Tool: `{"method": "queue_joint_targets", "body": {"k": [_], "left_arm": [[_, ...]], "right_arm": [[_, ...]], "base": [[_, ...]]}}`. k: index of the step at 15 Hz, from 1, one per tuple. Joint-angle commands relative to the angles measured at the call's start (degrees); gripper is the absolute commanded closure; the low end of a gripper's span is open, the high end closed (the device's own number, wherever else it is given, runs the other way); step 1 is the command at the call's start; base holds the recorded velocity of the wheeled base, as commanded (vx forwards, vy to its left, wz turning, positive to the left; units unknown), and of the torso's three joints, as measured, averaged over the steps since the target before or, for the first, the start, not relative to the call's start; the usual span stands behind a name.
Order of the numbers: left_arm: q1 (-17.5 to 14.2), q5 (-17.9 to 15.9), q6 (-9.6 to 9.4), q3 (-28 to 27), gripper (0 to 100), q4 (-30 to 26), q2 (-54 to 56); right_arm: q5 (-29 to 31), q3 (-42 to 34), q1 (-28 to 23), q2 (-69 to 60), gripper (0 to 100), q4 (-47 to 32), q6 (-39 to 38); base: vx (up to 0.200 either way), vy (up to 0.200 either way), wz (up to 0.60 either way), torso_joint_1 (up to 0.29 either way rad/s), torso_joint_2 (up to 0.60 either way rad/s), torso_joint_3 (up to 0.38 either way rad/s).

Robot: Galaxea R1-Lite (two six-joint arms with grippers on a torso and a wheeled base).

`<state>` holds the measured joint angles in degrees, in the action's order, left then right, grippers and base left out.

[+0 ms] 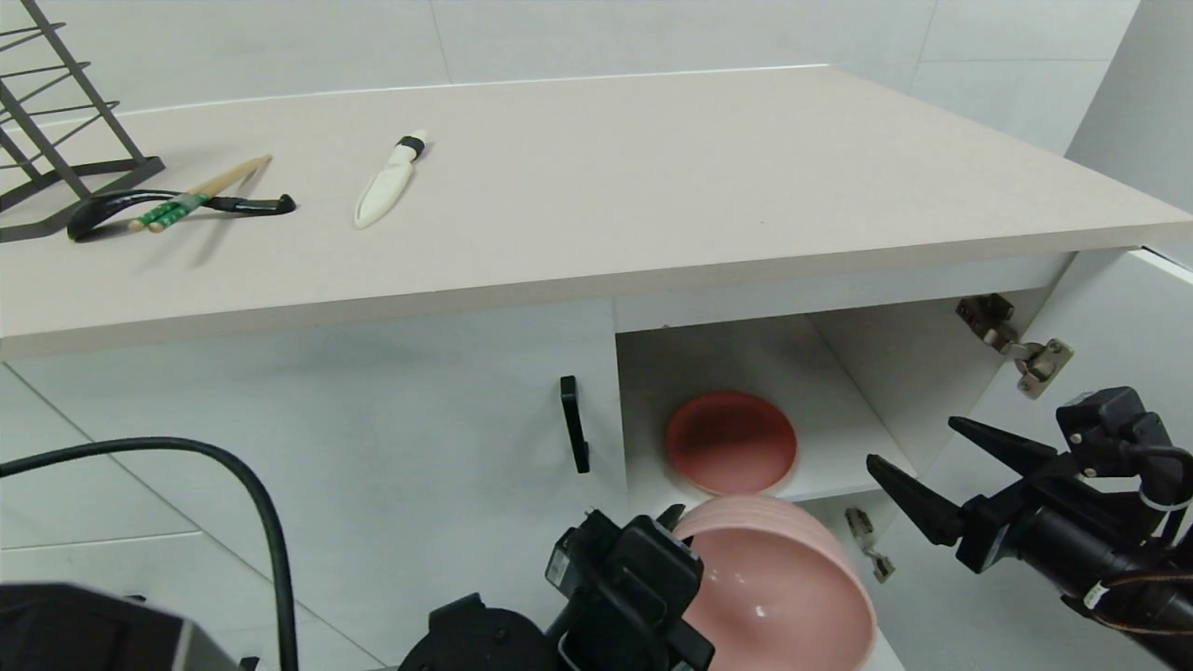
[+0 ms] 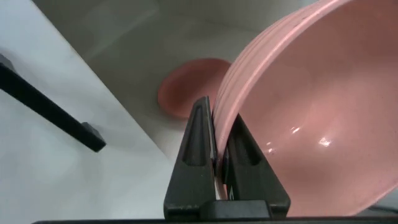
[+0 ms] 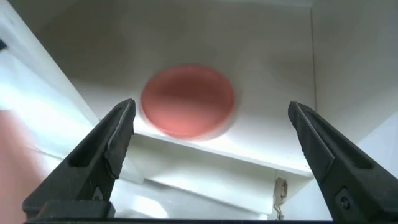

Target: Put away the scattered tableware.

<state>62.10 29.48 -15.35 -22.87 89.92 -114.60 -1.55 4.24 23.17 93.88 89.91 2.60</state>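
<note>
My left gripper [image 1: 673, 522] is shut on the rim of a pink bowl [image 1: 778, 587], holding it tilted in front of the open cabinet, below the shelf. In the left wrist view the fingers [image 2: 202, 134] pinch the pink bowl's rim [image 2: 298, 112]. A red plate [image 1: 731, 442] lies on the cabinet shelf [image 1: 839, 471]; the same red plate [image 3: 188, 99] sits between my right gripper's fingers in its wrist view. My right gripper [image 1: 918, 471] hangs open near the cabinet door, holding nothing. On the counter lie a white knife [image 1: 386, 184], wooden chopsticks [image 1: 200, 194] and a black spoon [image 1: 172, 207].
A black wire rack [image 1: 51, 130] stands at the counter's far left. The right cabinet door [image 1: 1100, 391] is swung open with its hinges [image 1: 1011, 340] exposed. The left door is closed, with a black handle [image 1: 573, 424].
</note>
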Motion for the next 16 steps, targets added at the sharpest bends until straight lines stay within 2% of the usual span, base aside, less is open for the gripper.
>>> {"method": "queue_joint_targets", "body": {"k": [1,4,8,12,13,16], "left_arm": [[-1.45,1.02,0.14,-6.22,100,0.08,-5.19],[-2.68,7.96,0.23,-15.80,100,0.08,-10.82],[-3.04,10.69,-0.65,-23.71,100,0.08,-16.27],[-4.53,13.59,-0.30,-30.66,100,0.08,-18.81],[-4.62,14.29,-0.30,-34.00,100,0.08,-19.69],[-4.00,14.29,-0.03,-35.14,100,0.08,-19.78]], "right_arm": [[-0.03,-0.20,0.64,-2.56,0,0.09,0.39],[0.05,0.33,0.56,-3.97,0,0.09,0.13],[-0.03,0.59,0.56,-4.85,0,0.09,0.22],[-0.03,0.68,0.56,-5.99,0,0.09,0.13],[-0.03,0.33,0.56,-5.20,0,0.09,0.04],[-0.03,0.15,-0.94,-1.68,0,0.09,-0.05]], "base": [[0.000,0.000,0.00,0.000,0.00,0.000],[0.000,0.000,0.00,0.000,0.00,0.000],[0.000,0.000,0.00,0.000,0.00,0.000],[0.000,0.000,0.00,0.000,0.00,0.000],[0.000,0.000,0.00,0.000,0.00,0.000],[0.000,0.000,0.00,0.000,0.00,0.000]]}}
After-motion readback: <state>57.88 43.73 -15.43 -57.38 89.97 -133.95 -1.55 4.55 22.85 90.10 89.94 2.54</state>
